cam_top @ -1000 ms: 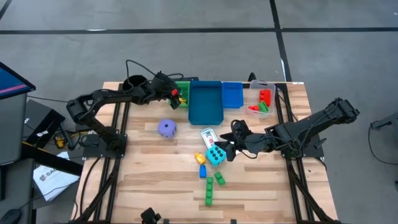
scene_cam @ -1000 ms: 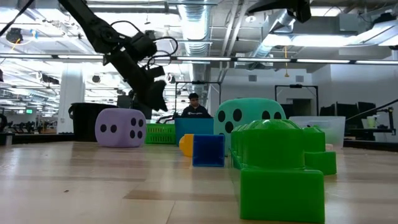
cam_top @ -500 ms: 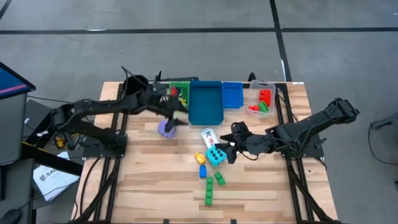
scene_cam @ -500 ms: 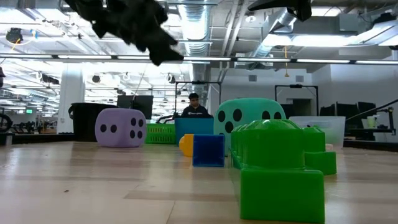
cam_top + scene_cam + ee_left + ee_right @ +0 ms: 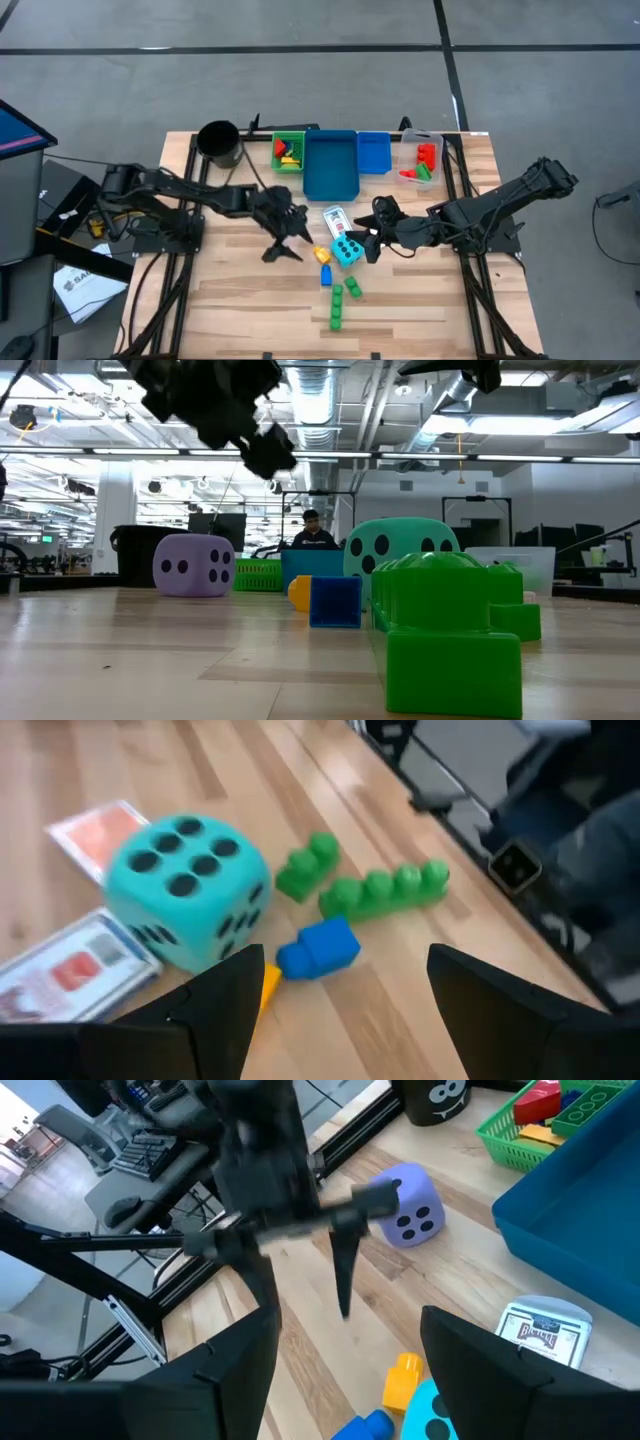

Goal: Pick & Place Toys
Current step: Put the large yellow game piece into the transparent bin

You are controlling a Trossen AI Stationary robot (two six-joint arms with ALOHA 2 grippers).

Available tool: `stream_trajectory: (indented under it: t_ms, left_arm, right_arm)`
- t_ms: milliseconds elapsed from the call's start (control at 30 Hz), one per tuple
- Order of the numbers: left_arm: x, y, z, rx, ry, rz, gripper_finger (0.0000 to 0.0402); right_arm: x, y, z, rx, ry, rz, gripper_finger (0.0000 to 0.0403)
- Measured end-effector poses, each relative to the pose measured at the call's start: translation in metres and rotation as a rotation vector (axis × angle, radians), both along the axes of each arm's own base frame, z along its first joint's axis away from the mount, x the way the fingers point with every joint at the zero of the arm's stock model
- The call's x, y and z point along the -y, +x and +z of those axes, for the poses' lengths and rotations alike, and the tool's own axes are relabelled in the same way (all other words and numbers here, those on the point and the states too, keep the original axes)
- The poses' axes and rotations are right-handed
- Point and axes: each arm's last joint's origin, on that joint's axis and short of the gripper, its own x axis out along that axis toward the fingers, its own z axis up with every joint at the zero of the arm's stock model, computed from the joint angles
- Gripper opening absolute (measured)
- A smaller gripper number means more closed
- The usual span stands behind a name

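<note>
Nearest the bench's (image 5: 240,300) front edge lies a row of green bricks (image 5: 337,317), with a second green brick (image 5: 353,288) and a blue brick (image 5: 326,276) just behind; bare wood stretches to either side of them. A yellow brick (image 5: 321,254) sits beside the cyan dotted die (image 5: 347,250), and playing cards (image 5: 335,219) lie touching the die's far side. The left end effector (image 5: 284,240) hangs above the bench just left of this cluster, its fingers spread wide and holding nothing. The right end effector (image 5: 372,238) hangs high just right of the die, fingers parted and empty, so the die is flanked on both sides. The purple die (image 5: 405,1207) stands on open wood behind the left arm, which hides it from above. Along the far edge stand a black cup (image 5: 219,142), a green bin (image 5: 287,152) holding bricks, a large blue bin (image 5: 330,165), a smaller blue bin (image 5: 373,153) and a clear bin (image 5: 423,160) with red and green bricks. A person (image 5: 314,530) shows in the room beyond.
</note>
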Motion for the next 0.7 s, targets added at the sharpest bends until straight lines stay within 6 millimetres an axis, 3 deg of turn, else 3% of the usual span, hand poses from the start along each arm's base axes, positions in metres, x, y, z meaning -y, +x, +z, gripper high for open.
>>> stream_trajectory:
  t_ms: [333,700]
  left_arm:
    - [0.007,0.027,-0.049,0.016,0.070,-0.081,0.0274]
    - [0.007,0.038,-0.068,0.056,0.091,-0.096,0.0273]
  right_arm:
    - [0.000,0.000,0.000,0.012,0.048,-0.024,0.0240]
    - [0.000,0.000,-0.001,0.003,0.053,-0.023,0.0240]
